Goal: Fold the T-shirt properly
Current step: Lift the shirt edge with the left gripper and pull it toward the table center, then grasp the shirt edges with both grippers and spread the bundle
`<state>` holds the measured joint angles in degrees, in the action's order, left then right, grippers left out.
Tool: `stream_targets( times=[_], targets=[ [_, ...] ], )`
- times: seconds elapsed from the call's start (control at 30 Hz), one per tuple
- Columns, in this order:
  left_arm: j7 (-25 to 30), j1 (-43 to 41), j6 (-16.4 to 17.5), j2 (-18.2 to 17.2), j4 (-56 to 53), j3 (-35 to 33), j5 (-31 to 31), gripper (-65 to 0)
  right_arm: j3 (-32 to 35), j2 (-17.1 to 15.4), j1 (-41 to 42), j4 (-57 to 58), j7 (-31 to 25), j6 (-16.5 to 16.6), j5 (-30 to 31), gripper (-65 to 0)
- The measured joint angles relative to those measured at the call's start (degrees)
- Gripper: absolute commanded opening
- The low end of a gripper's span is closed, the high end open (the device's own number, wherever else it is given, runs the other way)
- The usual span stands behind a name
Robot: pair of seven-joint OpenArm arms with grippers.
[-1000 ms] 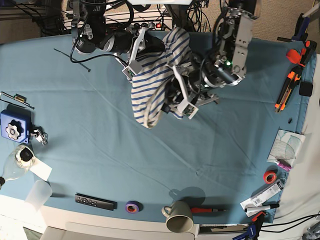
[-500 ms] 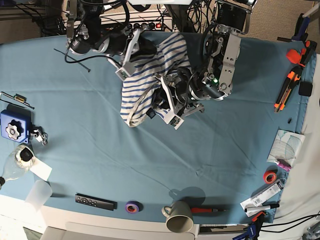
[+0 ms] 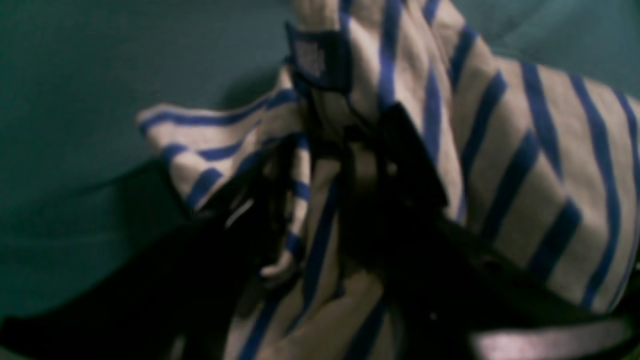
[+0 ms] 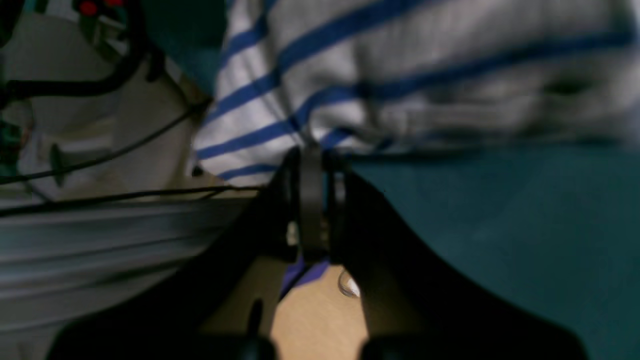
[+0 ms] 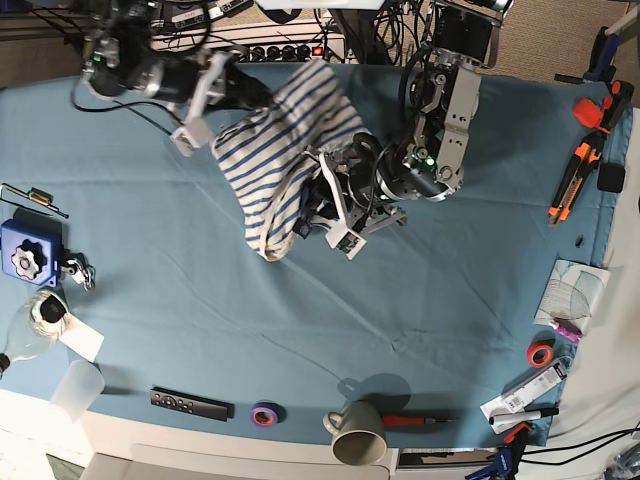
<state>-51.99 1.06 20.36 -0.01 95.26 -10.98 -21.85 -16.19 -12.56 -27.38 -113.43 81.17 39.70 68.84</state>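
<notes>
The T-shirt (image 5: 278,160), white with blue stripes, hangs bunched above the teal table cloth (image 5: 200,300) between both grippers. My right gripper (image 5: 245,100) is at the upper left of the base view. It is shut on the shirt's edge, and the right wrist view shows its tips (image 4: 311,160) pinching a striped hem (image 4: 400,65). My left gripper (image 5: 320,195) is lower and to the right, buried in fabric. In the left wrist view its dark jaws (image 3: 325,190) are closed around a thick wad of shirt (image 3: 525,165), with a small dark label (image 3: 320,55) just above.
Along the front edge lie a remote (image 5: 190,403), a purple tape roll (image 5: 264,413), a mug (image 5: 358,432) and a screwdriver (image 5: 415,420). A blue device (image 5: 28,250), a bottle (image 5: 30,325) and a cup (image 5: 78,388) sit at the left. Cutters (image 5: 575,180) and red tape (image 5: 541,353) lie at the right.
My right gripper has pulled its edge of the shirt to the left in the base view, spreading the fabric out. My left gripper shifted a little left and down, still holding its wad.
</notes>
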Motion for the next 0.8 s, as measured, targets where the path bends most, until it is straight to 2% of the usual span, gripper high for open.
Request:
stream_targets(
  times=[0.13, 0.33, 0.47, 0.63, 0.73, 0.8],
  targets=[
    [-0.3, 0.9, 0.0, 0.0, -0.1, 0.0, 0.0, -46.8, -3.5, -5.2, -1.7, -3.7, -0.2, 0.1, 11.3, -63.1],
    [-0.4, 3.4, 0.0, 0.4, -0.1, 0.0, 0.0, -46.8, -8.4, -6.4, -2.4, -7.6, 0.0, 0.2, 14.6, -63.1],
    [-1.0, 4.4, 0.0, 0.8, 0.0, 0.0, 0.0, -46.8, -9.0, -6.3, 0.5, -7.8, 0.0, 0.2, 14.6, -63.2],
    [-2.3, 4.7, -1.7, 0.8, 2.9, 0.6, 0.4, -46.8, -9.0, -6.3, 4.1, -7.7, 0.0, 0.2, 14.5, -63.2],
    [-3.7, 4.7, -1.7, 1.0, 4.6, 3.7, 0.6, -46.8, -9.0, -6.3, 4.6, -6.0, -0.1, 0.2, 10.6, -63.2],
    [-5.6, 4.7, -1.7, 0.9, 6.0, 7.1, -1.0, -46.8, -9.0, -6.3, 4.9, -3.9, 0.0, 0.2, 10.7, -63.2]
  ],
)
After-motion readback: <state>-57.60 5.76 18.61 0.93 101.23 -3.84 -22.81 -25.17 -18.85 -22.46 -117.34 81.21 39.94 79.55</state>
